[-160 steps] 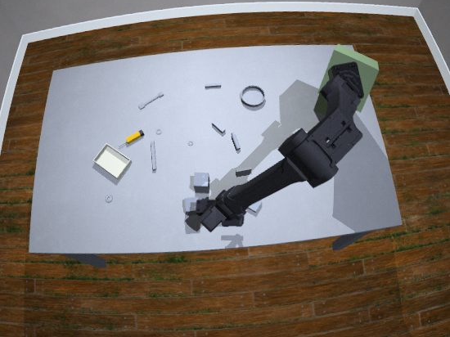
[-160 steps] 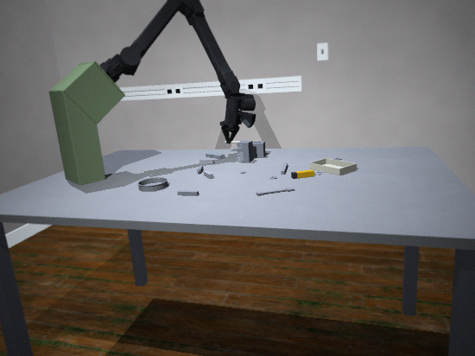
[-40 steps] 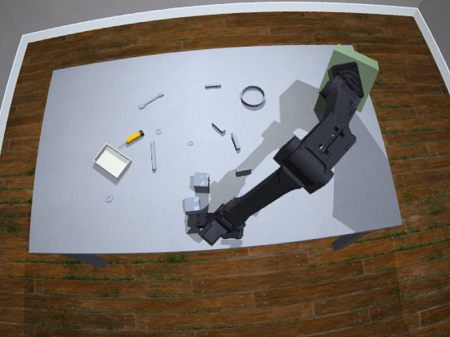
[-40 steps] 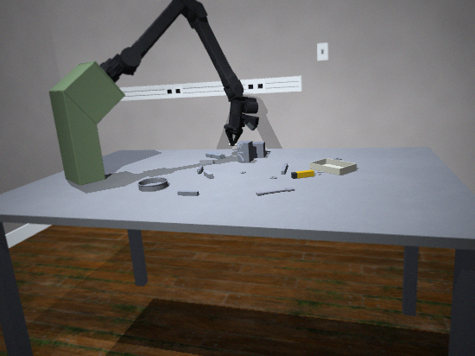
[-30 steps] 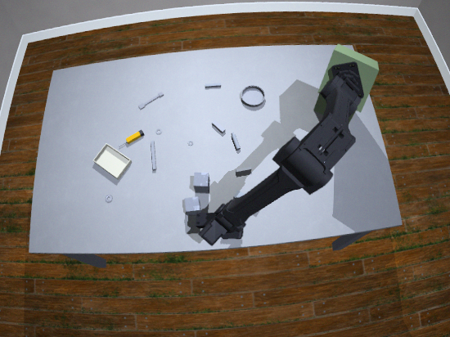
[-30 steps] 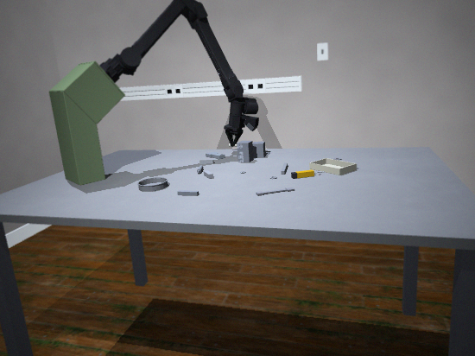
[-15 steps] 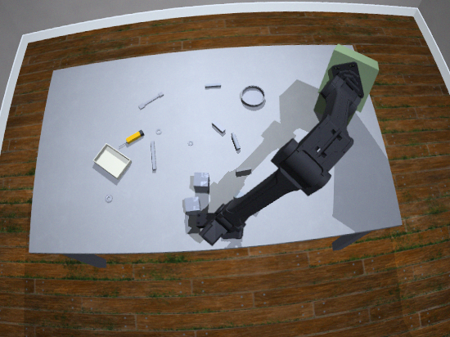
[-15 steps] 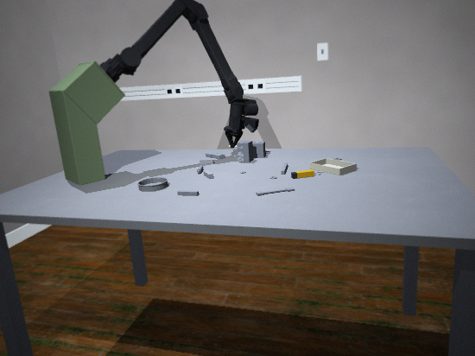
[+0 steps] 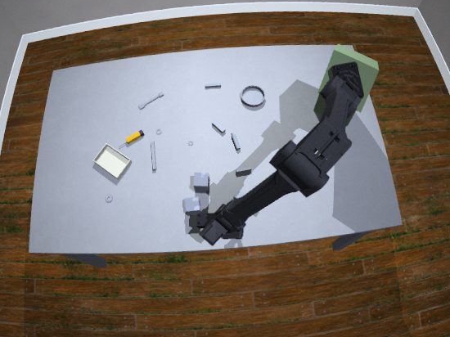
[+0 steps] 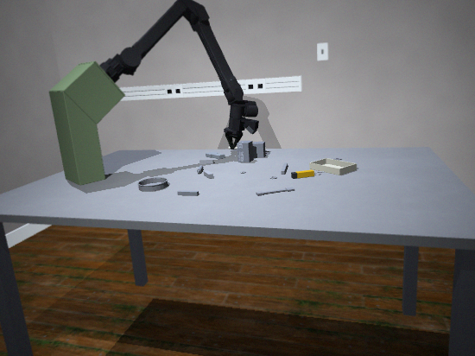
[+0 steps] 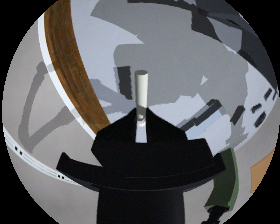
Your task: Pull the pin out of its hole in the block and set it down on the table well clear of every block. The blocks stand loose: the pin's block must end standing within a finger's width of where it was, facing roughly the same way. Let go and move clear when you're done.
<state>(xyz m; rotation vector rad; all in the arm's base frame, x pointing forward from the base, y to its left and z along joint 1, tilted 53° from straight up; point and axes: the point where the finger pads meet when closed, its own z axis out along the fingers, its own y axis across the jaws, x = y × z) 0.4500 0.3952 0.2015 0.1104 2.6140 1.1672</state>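
- Half done, by the look of it: pin [image 11: 141, 100] clamped between the closed jaws of the gripper [image 11: 141, 122], white and upright, poking past the fingertips in the wrist view.
- No block around the pin's tip in that view, only table [image 9: 286, 71] and shadow beyond; judged pulled free of its hole.
- Two pale blocks near the table's front edge: one [image 9: 201, 180] farther in, the other [image 9: 191, 204] just beside the gripper [image 9: 197, 221]. Cannot tell from above which one held the pin.
- Both blocks upright, close together, neither tipped; whether the pin's block has kept its spot cannot be judged from these views.
- Gripper [image 10: 231, 142] hanging just beside the block cluster [image 10: 250, 150] in the side view, low over the table.
- Left to do: carrying the pin well away from both blocks, laying it flat, letting go.
- Scattered about and apart from the action: ring [image 9: 252, 96], small tray [image 9: 112, 160], yellow-handled tool [image 9: 135, 136], several grey bars and washers.
- Main risk ahead, as a judgement: brushing the nearer block on the way out, given the tight gap.
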